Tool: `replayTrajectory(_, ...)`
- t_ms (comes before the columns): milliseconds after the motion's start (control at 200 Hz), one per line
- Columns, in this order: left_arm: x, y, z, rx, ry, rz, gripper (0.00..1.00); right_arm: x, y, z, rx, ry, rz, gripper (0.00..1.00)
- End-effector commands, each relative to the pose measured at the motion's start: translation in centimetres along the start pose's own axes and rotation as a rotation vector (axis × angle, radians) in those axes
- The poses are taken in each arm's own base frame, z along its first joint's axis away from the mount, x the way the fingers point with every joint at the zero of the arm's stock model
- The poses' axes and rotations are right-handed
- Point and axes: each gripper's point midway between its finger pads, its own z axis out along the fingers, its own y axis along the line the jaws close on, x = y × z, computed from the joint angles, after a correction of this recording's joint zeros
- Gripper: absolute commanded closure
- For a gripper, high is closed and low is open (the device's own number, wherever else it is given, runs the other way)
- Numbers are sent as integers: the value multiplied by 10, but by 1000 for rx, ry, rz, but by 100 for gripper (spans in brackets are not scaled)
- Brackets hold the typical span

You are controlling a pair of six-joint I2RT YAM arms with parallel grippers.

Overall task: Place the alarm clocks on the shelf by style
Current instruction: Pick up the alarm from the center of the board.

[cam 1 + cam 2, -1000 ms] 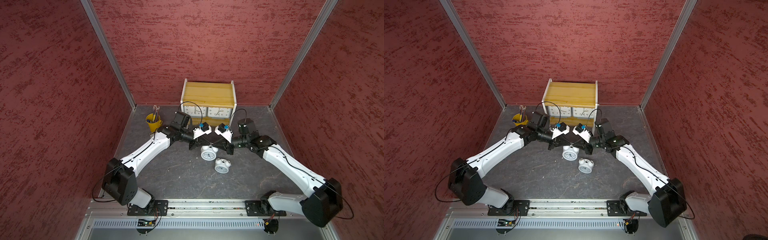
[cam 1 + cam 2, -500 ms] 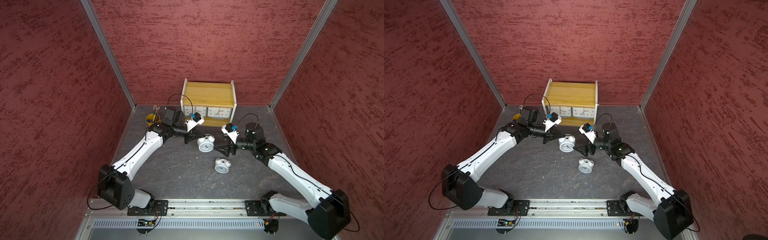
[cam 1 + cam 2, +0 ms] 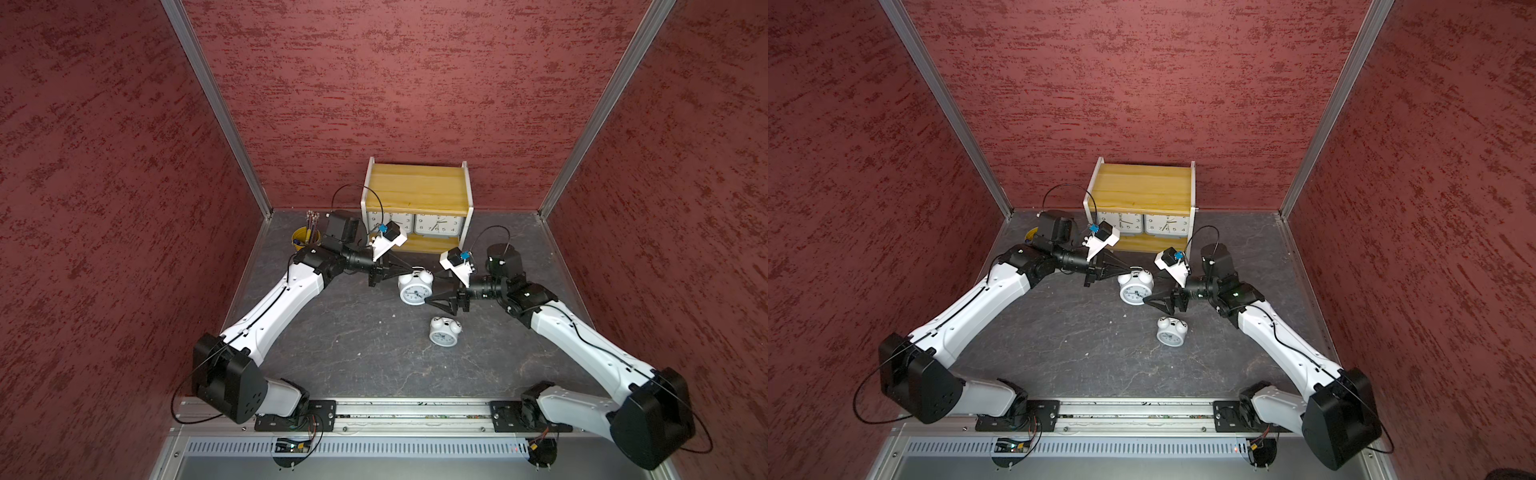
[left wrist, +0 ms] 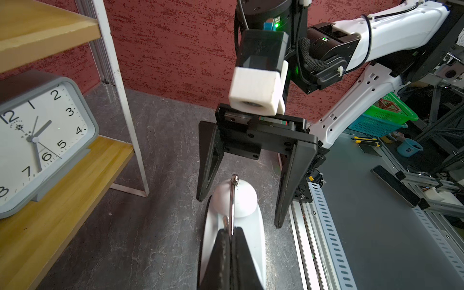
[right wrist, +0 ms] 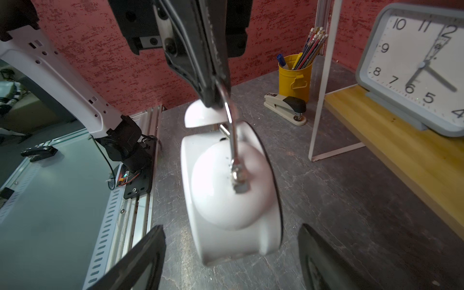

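A white twin-bell alarm clock (image 3: 414, 289) (image 3: 1133, 289) hangs above the table in front of the shelf (image 3: 415, 187) (image 3: 1142, 187). My left gripper (image 3: 409, 269) (image 4: 229, 231) is shut on its metal top handle (image 4: 233, 198) (image 5: 232, 140). My right gripper (image 3: 436, 303) (image 5: 231, 227) is open, one finger (image 5: 140, 261) on each side of the clock's body (image 5: 226, 200), without touching. A second twin-bell clock (image 3: 442, 332) (image 3: 1170, 331) lies on the table. Two grey rectangular clocks (image 3: 386, 222) (image 3: 438, 224) stand on the shelf's lower board.
A yellow pen cup (image 3: 306, 239) (image 5: 295, 77) stands at the back left, left of the shelf, with a stapler (image 5: 286, 106) beside it. The shelf's thin white leg (image 4: 125, 113) is close to the held clock. The shelf's top board carries nothing.
My right gripper has let go of the twin-bell clock, opened and drawn back a little. My left gripper has carried the clock slightly up and toward the shelf.
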Motion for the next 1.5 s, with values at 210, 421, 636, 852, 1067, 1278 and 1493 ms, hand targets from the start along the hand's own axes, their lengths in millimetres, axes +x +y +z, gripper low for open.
replayTrajectory(210,-28,-11,-8,22,-63,74,100,-17,9,-1,-65,-30,-19,33)
replayTrajectory(421,-29,-11,-7,25,-63,72,100,-14,5,1,-60,-22,-8,31)
replayTrajectory(636,-28,-11,-6,24,-62,68,100,-17,6,1,-66,-34,-16,56)
replayTrajectory(852,-26,-3,-7,-24,-56,58,61,-26,4,-4,-23,-73,-39,78)
replayTrajectory(1067,-31,25,-34,-184,-102,5,29,-56,-5,-26,112,-156,-77,78)
replayTrajectory(1278,-32,50,-85,-418,-174,-20,27,-101,-12,-55,236,-231,-129,79)
replayTrajectory(1493,-18,84,-126,-653,-167,-96,28,-156,-20,-82,308,-305,-182,77)
